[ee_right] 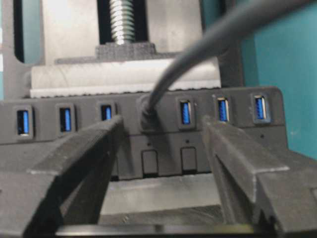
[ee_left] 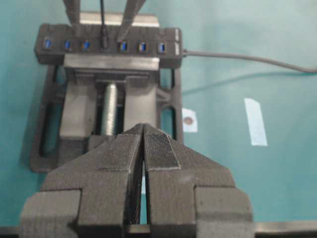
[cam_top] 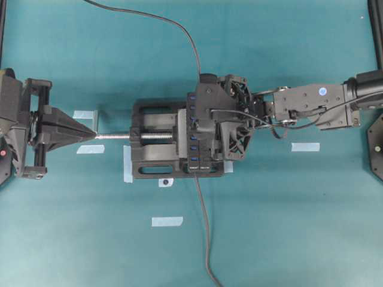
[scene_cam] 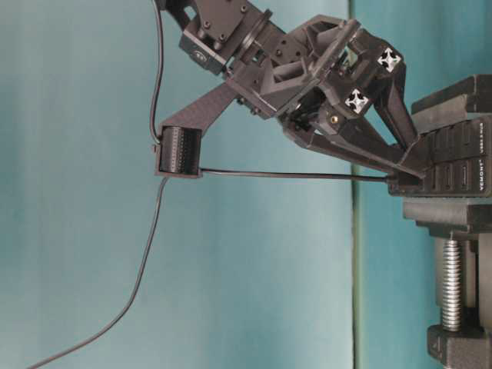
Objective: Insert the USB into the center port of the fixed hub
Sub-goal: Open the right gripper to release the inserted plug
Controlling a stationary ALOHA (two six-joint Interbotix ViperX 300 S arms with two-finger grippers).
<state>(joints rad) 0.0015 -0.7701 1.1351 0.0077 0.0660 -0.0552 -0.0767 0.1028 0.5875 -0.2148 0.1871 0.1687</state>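
Note:
The fixed hub (ee_right: pixel 247 131) is clamped in the vise, its blue ports in a row. The USB (ee_right: pixel 147 118) sits in the fourth slot, which covers the center port; its grey cable (ee_right: pixel 208 39) arcs up and away. My right gripper (ee_right: pixel 161 130) is open, with one finger on each side of the plug and clear of it. In the left wrist view the USB (ee_left: pixel 104 38) stands in the hub (ee_left: pixel 168 35) between those fingers. My left gripper (ee_left: pixel 143 130) is shut and empty, off by the vise screw's end (cam_top: pixel 93 133).
The black vise (cam_top: pixel 155 164) with its silver screw (cam_top: pixel 114 136) holds the hub (cam_top: pixel 194 156). The hub's power lead (cam_top: pixel 204 227) runs toward the front edge. The USB cable (cam_top: pixel 179 30) trails to the back. Tape marks (cam_top: pixel 305 146) lie on the teal table.

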